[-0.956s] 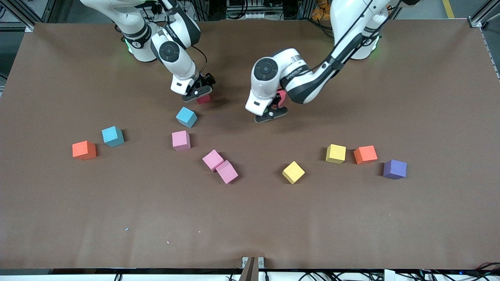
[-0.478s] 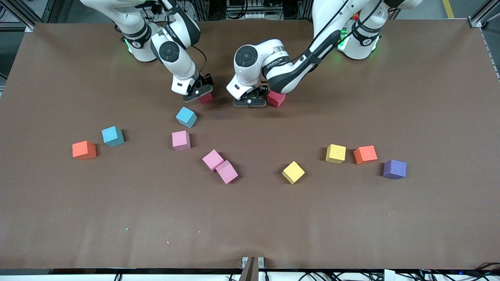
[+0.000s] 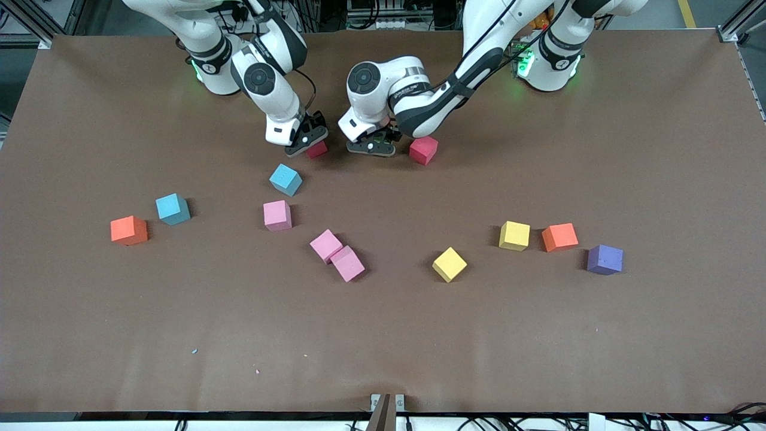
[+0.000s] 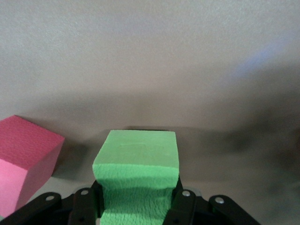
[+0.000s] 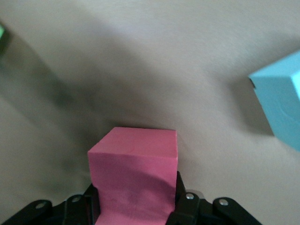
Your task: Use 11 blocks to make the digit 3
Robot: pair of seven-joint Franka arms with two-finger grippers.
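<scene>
My right gripper (image 3: 306, 142) (image 5: 136, 199) is shut on a red block (image 3: 318, 149) (image 5: 133, 161) low at the table near the robots' bases. Close beside it, my left gripper (image 3: 374, 145) (image 4: 136, 199) is shut on a green block (image 4: 136, 159), also down near the table surface. A second red block (image 3: 423, 149) (image 4: 26, 157) lies free beside the left gripper, toward the left arm's end. A light blue block (image 3: 285, 179) (image 5: 281, 103) sits just nearer the front camera than the right gripper.
Nearer the camera lie loose blocks: an orange one (image 3: 128, 230), light blue (image 3: 173, 208), pink (image 3: 277, 215), two touching pink (image 3: 326, 245) (image 3: 348, 263), yellow (image 3: 449, 264), yellow (image 3: 514, 235), orange (image 3: 560, 237), purple (image 3: 605, 259).
My left gripper has carried its block toward the robots' bases and the right gripper, uncovering the free red block. My right gripper has closed on its red block.
</scene>
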